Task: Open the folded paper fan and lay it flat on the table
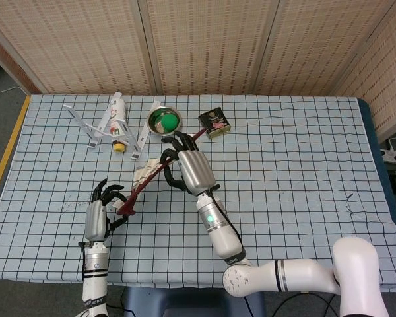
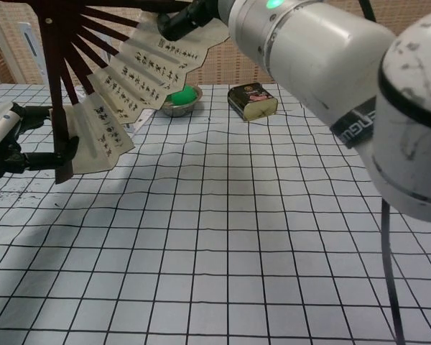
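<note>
Table [image 1: 297,165] w/ checked cloth. R hand [image 1: 185,168] holds paper fan [image 2: 122,79] by its top rib, raised above the cloth. Fan partly spread, leaf w/ calligraphy hangs between both hands. L hand [image 1: 100,212] grips the lower outer rib near the end, fingers wrapped on it. Behind R hand: white rack [image 1: 105,125] w/ bottle, steel bowl [image 1: 164,120] w/ green inside, small tin [image 1: 213,123] just beyond the fingertips.

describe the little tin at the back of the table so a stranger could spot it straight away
Start at the checked tablecloth and go to its far edge by the woven screens. There, right of the metal bowl holding something green, stands a small dark tin. It is the only boxy, dark item there, with a pale picture on its lid.
</note>
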`<action>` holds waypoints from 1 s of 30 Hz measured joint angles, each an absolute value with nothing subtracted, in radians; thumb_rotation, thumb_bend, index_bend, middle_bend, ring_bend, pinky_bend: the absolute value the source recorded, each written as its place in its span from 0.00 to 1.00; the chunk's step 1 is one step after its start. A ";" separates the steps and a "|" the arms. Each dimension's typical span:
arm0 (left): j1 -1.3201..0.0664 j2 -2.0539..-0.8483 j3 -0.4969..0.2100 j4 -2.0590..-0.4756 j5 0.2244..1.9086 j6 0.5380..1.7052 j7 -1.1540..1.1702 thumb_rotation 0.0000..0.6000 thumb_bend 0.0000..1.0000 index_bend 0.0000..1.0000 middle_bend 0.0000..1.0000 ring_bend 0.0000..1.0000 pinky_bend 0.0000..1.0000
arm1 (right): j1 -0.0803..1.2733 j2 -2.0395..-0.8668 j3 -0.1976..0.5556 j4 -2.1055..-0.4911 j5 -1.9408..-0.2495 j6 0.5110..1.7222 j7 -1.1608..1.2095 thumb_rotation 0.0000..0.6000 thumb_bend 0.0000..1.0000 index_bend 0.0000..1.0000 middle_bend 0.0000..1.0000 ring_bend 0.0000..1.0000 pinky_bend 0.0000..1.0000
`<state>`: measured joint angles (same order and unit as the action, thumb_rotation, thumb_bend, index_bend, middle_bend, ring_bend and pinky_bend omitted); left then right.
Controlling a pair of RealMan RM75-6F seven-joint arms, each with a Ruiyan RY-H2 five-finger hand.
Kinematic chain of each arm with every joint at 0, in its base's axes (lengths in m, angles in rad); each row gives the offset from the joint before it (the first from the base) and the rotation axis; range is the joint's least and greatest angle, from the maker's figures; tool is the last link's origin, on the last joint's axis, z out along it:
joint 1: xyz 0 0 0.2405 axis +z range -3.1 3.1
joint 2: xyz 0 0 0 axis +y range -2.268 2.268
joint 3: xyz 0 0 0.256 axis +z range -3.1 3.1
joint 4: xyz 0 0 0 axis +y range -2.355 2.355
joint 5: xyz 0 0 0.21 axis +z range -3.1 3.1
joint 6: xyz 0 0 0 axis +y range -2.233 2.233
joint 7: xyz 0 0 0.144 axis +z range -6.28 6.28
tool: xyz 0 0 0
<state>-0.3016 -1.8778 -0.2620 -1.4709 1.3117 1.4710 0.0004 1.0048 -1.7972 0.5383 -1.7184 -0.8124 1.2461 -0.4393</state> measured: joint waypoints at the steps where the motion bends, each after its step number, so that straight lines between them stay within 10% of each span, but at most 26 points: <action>1: -0.302 -1.873 -0.259 -1.469 1.313 1.468 -0.001 1.00 0.58 0.75 0.29 0.06 0.09 | 0.996 -1.782 0.531 -1.730 -0.821 1.247 -0.439 1.00 0.75 0.69 0.17 0.00 0.06; 30: -0.294 -1.822 -0.232 -1.118 1.340 1.442 -0.147 1.00 0.52 0.51 0.27 0.08 0.10 | 0.625 -1.697 0.165 -1.682 -1.315 1.535 -0.304 1.00 0.75 0.63 0.17 0.00 0.06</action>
